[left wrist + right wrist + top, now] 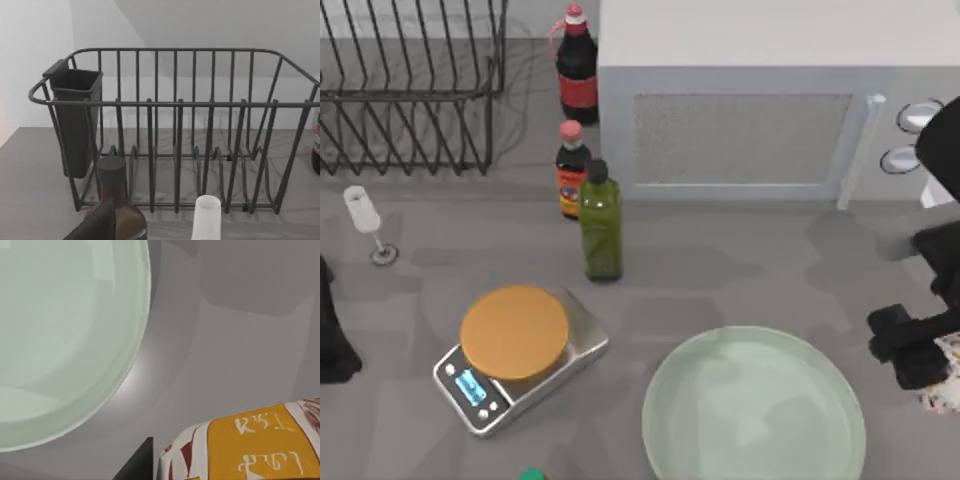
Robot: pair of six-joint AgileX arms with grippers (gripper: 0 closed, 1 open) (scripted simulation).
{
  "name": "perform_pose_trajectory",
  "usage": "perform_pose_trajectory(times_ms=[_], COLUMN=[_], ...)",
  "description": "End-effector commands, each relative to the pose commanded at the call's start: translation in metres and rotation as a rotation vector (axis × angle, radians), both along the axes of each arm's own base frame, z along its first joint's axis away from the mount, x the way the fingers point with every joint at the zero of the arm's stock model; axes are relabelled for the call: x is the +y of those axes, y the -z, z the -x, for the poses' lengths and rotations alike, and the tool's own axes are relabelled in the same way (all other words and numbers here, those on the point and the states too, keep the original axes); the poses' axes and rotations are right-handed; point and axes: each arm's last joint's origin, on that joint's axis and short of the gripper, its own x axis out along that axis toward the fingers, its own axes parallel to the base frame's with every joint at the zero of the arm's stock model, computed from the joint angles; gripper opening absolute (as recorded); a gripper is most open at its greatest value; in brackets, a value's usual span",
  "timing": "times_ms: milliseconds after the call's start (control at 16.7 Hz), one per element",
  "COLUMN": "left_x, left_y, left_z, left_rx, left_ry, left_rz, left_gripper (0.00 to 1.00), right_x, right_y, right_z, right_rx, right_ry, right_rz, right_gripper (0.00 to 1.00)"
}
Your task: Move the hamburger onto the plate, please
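The hamburger (pixel 947 375) is cut off by the right edge of the top view and largely covered by the right arm, so that only a sliver of its wrapper is seen at the table's right edge; in the right wrist view it is cut by the picture's lower edge. The right gripper's fingers are partly hidden, and their stance cannot be told. The plate (pixel 754 410) is cut off at the table's near edge. The dish rack (pixel 410 90) is cropped at the far left corner, and the microwave (pixel 760 110) at the far edge.
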Motion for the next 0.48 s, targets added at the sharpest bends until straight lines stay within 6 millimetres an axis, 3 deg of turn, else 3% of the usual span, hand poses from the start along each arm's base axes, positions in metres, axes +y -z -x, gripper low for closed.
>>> perform_pose_trajectory(times_ms=[480], left_x=[0.0], left_y=[0.0], left_z=[0.0], left_rx=[0.0], left_ry=[0.0], left_rz=[0.0], left_gripper=[1.0], right_x=[0.046], right_y=[0.017], right_z=[-0.006], right_rx=[0.093], right_ry=[0.839], right_rz=[0.055], right_gripper=[0.0])
